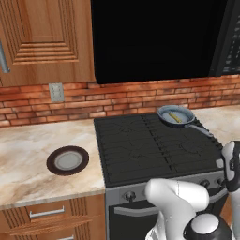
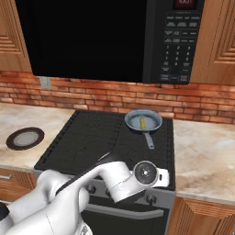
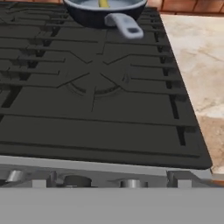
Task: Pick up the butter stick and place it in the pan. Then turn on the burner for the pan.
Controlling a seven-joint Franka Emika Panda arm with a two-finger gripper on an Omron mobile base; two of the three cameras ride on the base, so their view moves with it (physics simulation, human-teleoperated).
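The butter stick (image 2: 142, 122) lies inside the pan (image 2: 143, 121), on its lighter grey floor, roughly at centre. The pan sits on the far right burner of the black stove (image 2: 92, 137), with its long grey handle (image 2: 149, 140) pointing toward the near edge. From the left base view the same arrangement holds: pan (image 1: 175, 116) at the far right of the grates, butter stick (image 1: 174, 116) within it, handle (image 1: 202, 130) running right and near.

The hand view looks low across the grates from the near front of the stove; the pan (image 3: 105, 11) and its handle (image 3: 126, 25) appear at the far end, with a sliver of the butter stick (image 3: 103, 3) visible. A row of control knobs (image 3: 76, 180) runs along the stove's front panel just below the grate edge.

The claw's fingers cannot be made out in any view, so whether it is released or clenched cannot be told. The white arm is folded low in front of the stove's near edge.

On the marbled bench (image 1: 28, 159) left of the stove rests a dark-brown round plate (image 1: 68, 160) with a grey centre, well apart from the pan.
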